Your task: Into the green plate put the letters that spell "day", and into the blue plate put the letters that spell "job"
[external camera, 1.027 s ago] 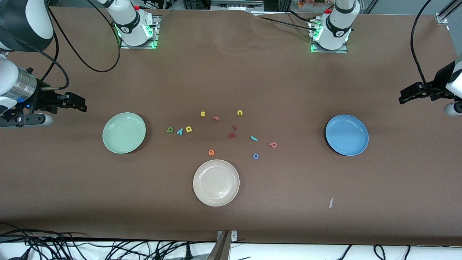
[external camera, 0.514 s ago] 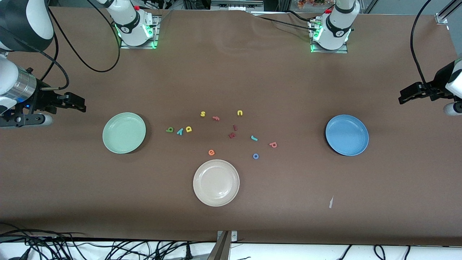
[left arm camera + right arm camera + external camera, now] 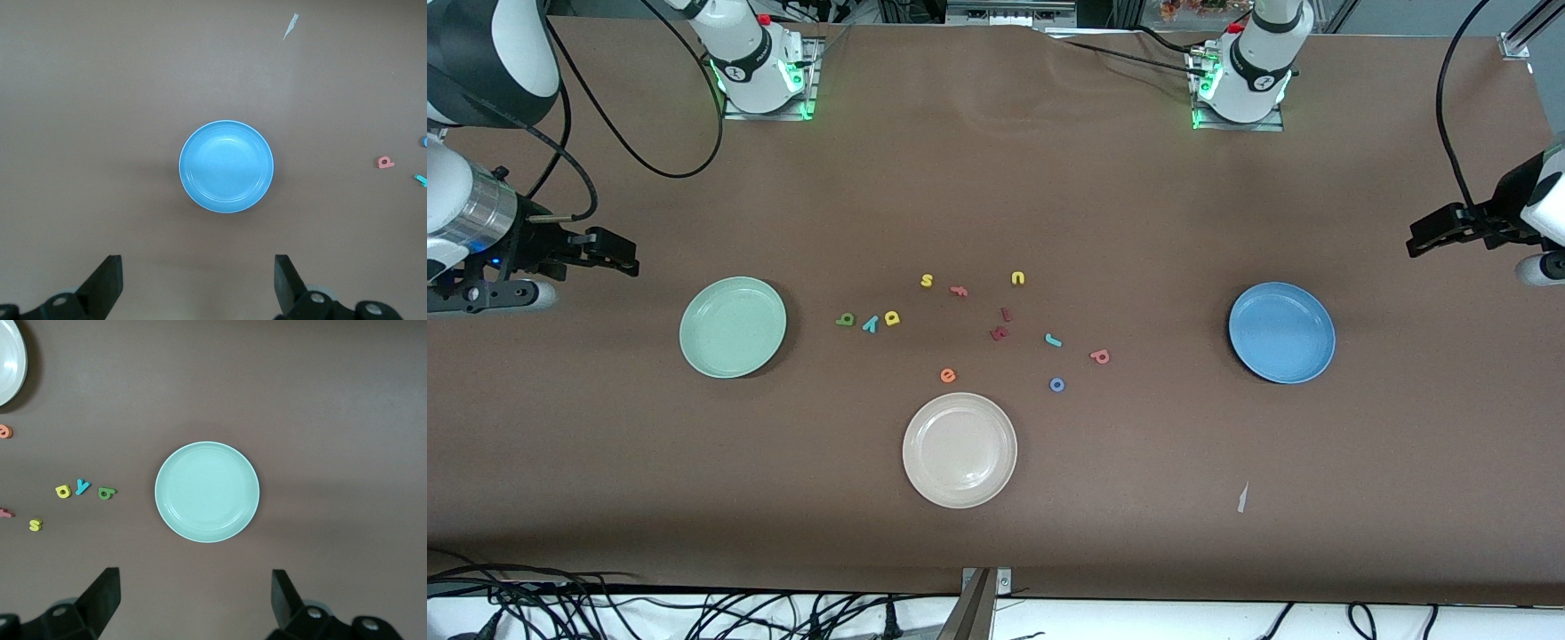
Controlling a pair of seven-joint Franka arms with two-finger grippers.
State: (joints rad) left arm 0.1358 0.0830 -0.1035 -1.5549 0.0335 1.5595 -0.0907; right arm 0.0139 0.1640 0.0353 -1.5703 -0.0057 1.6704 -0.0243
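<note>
The green plate (image 3: pixel 733 327) (image 3: pixel 207 491) lies empty toward the right arm's end, and the blue plate (image 3: pixel 1281 332) (image 3: pixel 226 167) lies empty toward the left arm's end. Beside the green plate lie the dark green "a" (image 3: pixel 846 319), teal "y" (image 3: pixel 870 324) and yellow "d" (image 3: pixel 892 318) in a row. The teal "j" (image 3: pixel 1053 340), salmon "b" (image 3: pixel 1100 356) and blue "o" (image 3: pixel 1056 384) lie mid-table. My right gripper (image 3: pixel 624 258) (image 3: pixel 193 597) hangs open and empty above the table near the green plate. My left gripper (image 3: pixel 1416 244) (image 3: pixel 198 280) hangs open and empty near the blue plate.
A cream-white plate (image 3: pixel 959 450) sits nearer the front camera than the letters. Other letters lie among them: a yellow "s" (image 3: pixel 927 281), a yellow "u" (image 3: pixel 1017 278), an orange "e" (image 3: pixel 948 375) and dark red pieces (image 3: pixel 1000 331). A white scrap (image 3: pixel 1241 498) lies near the front edge.
</note>
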